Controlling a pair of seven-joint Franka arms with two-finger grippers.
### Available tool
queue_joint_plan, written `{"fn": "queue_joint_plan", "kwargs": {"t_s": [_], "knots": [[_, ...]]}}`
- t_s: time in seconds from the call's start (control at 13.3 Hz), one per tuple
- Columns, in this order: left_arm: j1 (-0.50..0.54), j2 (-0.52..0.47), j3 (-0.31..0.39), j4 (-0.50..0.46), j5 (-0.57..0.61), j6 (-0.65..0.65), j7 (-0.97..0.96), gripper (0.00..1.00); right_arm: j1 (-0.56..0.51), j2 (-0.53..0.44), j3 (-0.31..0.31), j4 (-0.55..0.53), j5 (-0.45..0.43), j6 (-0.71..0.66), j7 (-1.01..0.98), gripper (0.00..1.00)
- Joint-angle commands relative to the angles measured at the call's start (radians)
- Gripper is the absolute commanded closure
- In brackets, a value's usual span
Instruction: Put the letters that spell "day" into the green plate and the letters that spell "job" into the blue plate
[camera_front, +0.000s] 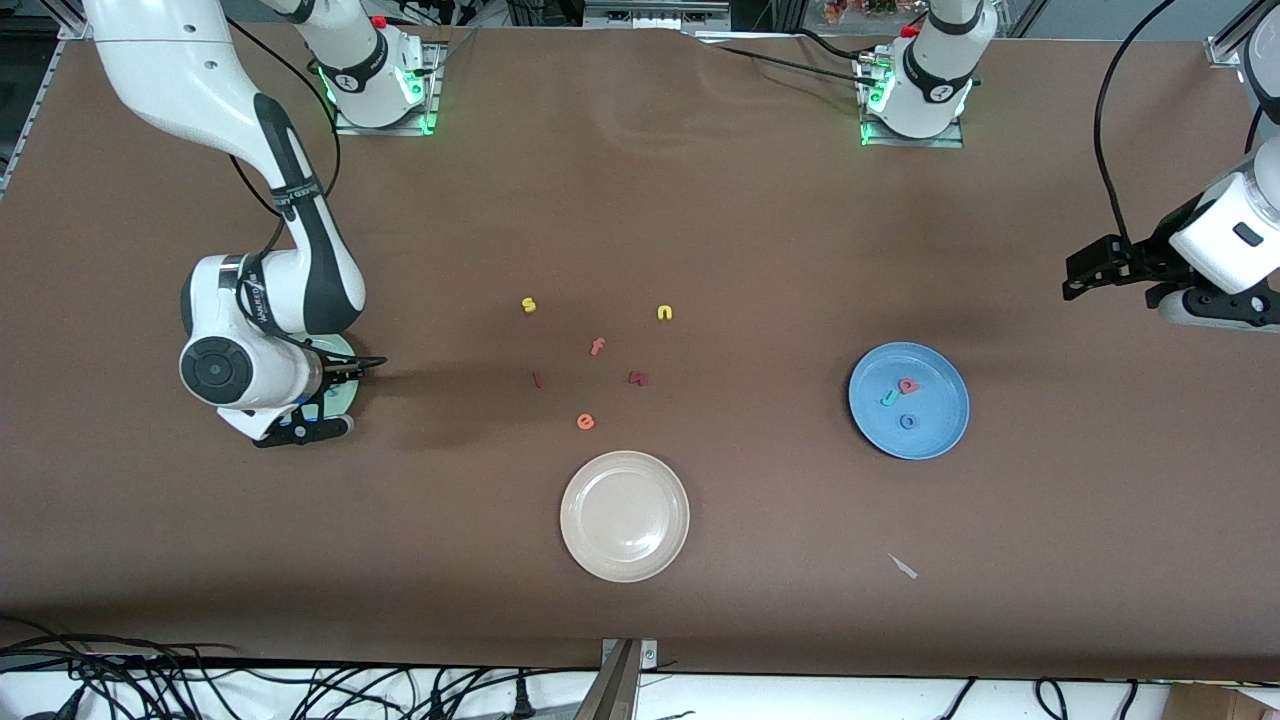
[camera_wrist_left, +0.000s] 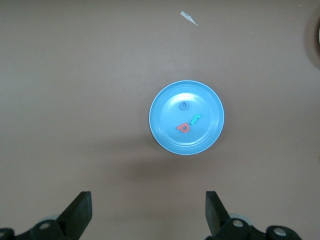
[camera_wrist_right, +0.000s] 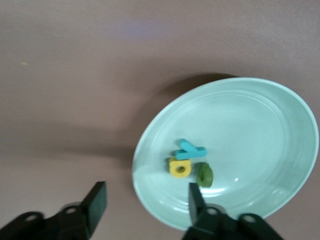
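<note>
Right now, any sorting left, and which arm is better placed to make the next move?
Right, though only to lift clear. The right gripper hangs open over the green plate, where y, a, d lie. The blue plate holds j, o, b; the left gripper waits, open.

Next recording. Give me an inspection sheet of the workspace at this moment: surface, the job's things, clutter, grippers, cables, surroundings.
Surface: brown table cover, flat, one pale scrap near the front camera's edge.
Job's things: green plate holds the teal y, yellow a and dark green d; blue plate holds the teal j, pinkish-red b and blue o.
Clutter: cream-white plate; loose letters on the table, yellow s, yellow n, orange-red f, orange e, two dark red ones.
Grippers: right gripper open over the green plate's rim, empty; left gripper open, empty, waiting at the left arm's end of the table.
Cables: black leads on both arms, a tangle off the table's near edge.
Surroundings: metal frame rails round the table, gear beyond the far edge, a cardboard box at the near right.
</note>
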Motion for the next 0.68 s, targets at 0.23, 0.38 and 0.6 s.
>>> {"fn": "queue_joint_plan", "kwargs": {"t_s": [0.23,0.38,0.6], "knots": [[0.002,0.010,-0.004,0.029,0.000,-0.024,-0.002,0.00,0.049,-0.024,0.004,0.097,0.035,-0.176,-0.002,0.00],[0.000,0.010,-0.004,0.029,0.000,-0.024,-0.002,0.00,0.068,-0.030,0.004,0.140,0.034,-0.263,-0.002,0.00],[0.002,0.010,-0.004,0.029,0.000,-0.024,-0.002,0.00,0.100,-0.032,0.004,0.242,0.032,-0.445,0.000,0.00]]}}
